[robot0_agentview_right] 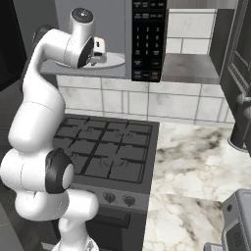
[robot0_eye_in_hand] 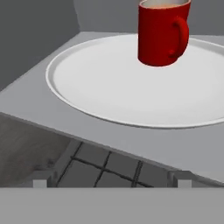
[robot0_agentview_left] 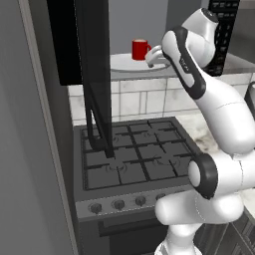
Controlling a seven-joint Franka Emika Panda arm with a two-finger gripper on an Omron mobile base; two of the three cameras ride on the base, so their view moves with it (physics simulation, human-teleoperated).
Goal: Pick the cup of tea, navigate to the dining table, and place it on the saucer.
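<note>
Left base view: cup of tea point(robot0_agentview_left: 141, 49) stands on a white round plate point(robot0_agentview_left: 130, 68) inside the open microwave above the stove point(robot0_agentview_left: 135, 158); my gripper point(robot0_agentview_left: 150, 60) is just beside it, raised to reach in. Right base view: my hand sits at the plate point(robot0_agentview_right: 110, 61) edge. Hand view: cup point(robot0_eye_in_hand: 162, 31) upright ahead, handle right, not touched; my gripper point(robot0_eye_in_hand: 111, 181) is spread wide and empty, probably lining up the grasp.
</note>
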